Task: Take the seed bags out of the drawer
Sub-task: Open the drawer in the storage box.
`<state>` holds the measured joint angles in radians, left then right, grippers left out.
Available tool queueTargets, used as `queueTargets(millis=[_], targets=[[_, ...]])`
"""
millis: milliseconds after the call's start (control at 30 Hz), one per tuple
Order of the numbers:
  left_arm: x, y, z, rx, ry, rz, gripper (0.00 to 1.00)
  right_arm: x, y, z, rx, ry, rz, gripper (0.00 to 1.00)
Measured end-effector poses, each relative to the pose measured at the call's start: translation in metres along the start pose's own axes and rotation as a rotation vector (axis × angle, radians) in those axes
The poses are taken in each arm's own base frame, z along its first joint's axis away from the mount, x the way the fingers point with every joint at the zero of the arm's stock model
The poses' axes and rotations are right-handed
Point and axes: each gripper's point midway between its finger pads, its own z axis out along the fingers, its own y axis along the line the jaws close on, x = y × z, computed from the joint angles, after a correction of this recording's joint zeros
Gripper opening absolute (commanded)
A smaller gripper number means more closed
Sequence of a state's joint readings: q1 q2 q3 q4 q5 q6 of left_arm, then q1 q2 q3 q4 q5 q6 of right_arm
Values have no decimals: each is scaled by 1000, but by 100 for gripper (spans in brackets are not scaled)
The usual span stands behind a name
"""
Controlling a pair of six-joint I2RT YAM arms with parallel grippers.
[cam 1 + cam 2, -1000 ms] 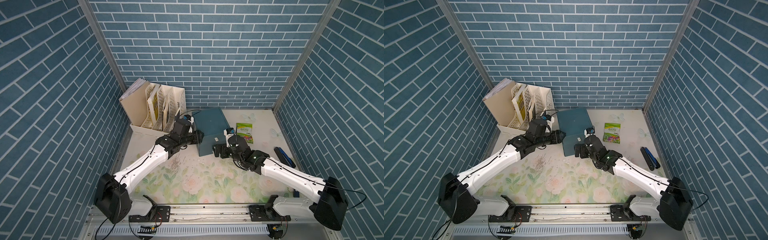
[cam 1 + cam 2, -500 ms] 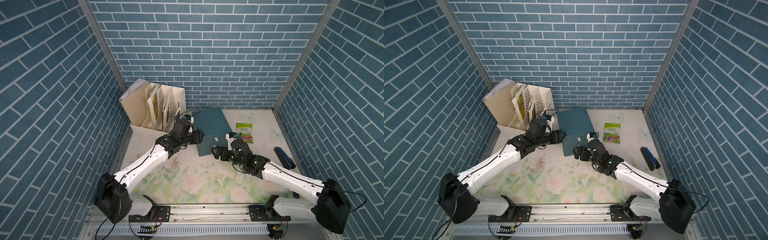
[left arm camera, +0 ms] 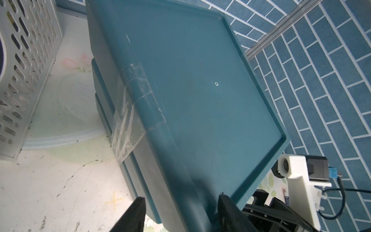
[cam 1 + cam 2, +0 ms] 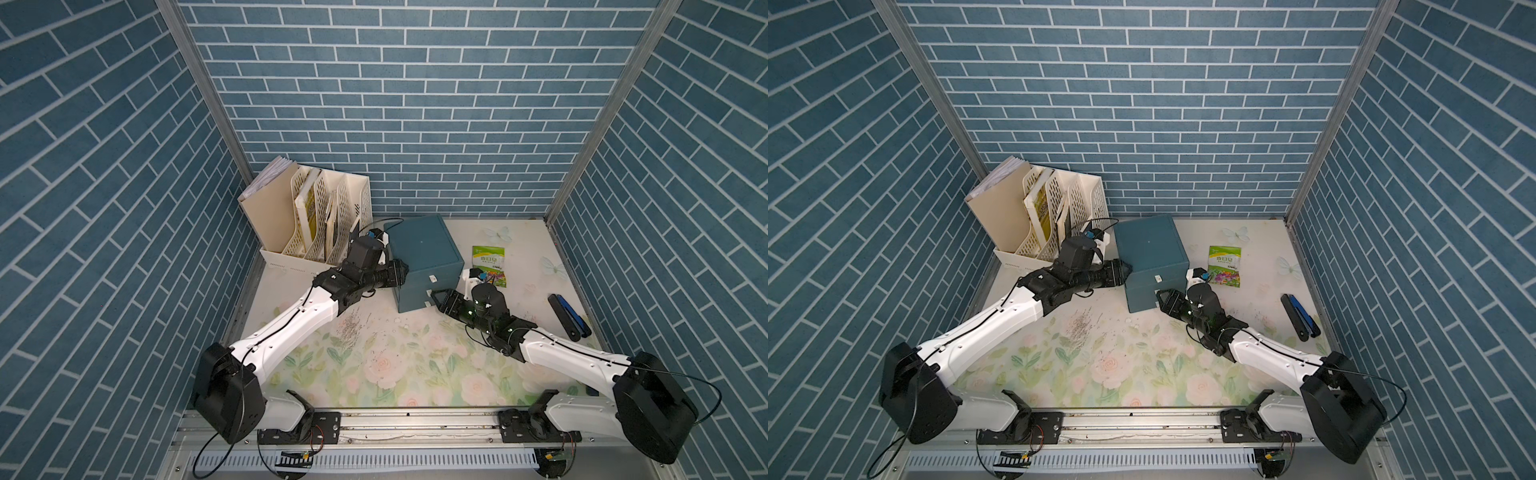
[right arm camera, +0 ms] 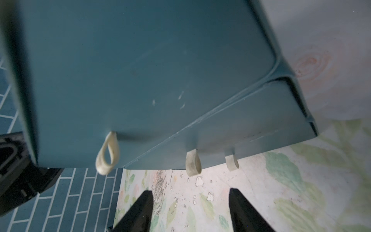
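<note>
Cream plastic formed the file rack (image 4: 316,224) at the far left against the back wall, with yellowish books and folders standing in it. Grey crumbs (image 4: 353,328) lay scattered on the floral mat (image 4: 374,374) in front of it. Just right of the rack, the left gripper (image 4: 400,272) lay level, clamped across the upper left edge of the teal drawer cabinet (image 4: 419,245) near its front corner. One of its fingers (image 3: 138,213) ran down the side wall and the other sat over the lid (a strip of clear tape crossed that same edge farther back).

The drawer cabinet stood mid-table, its fronts pushed in as far as both top views showed, with three pale pull loops (image 5: 192,163) hanging from them. Low before those loops hung the right gripper (image 5: 189,190), jaws apart with only mat between them and touching no loop.

Right of the drawer cabinet, outside it, one seed bag (image 4: 489,266) lay flat on the mat. It was glossy, green at the top, with a whitish lettered band and mixed flowers along its near edge. The right arm's wrist camera stood just beside its near left corner. Well apart at the far right lay a black-and-blue tool (image 4: 567,316).
</note>
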<state>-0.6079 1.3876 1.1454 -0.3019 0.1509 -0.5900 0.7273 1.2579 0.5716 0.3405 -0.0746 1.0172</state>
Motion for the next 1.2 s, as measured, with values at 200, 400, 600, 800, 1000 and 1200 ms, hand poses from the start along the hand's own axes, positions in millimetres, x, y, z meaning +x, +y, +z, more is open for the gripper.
queueTargets(millis=[200, 400, 600, 800, 1000, 1200], targets=[[0, 0, 0, 0, 0, 0, 61, 0, -1, 12, -29, 3, 29, 57], [0, 0, 0, -1, 1, 0, 61, 5, -5, 21, -41, 16, 45, 51], [-1, 0, 2, -4, 5, 0, 61, 4, -5, 27, -61, 8, 63, 39], [-1, 0, 3, -5, 7, 2, 61, 3, -3, 30, -76, -2, 70, 33], [-1, 0, 3, -5, 7, 3, 61, 4, -6, 31, -76, -6, 87, 13], [-1, 0, 3, -5, 8, 5, 61, 3, -6, 31, -79, -15, 103, 0]])
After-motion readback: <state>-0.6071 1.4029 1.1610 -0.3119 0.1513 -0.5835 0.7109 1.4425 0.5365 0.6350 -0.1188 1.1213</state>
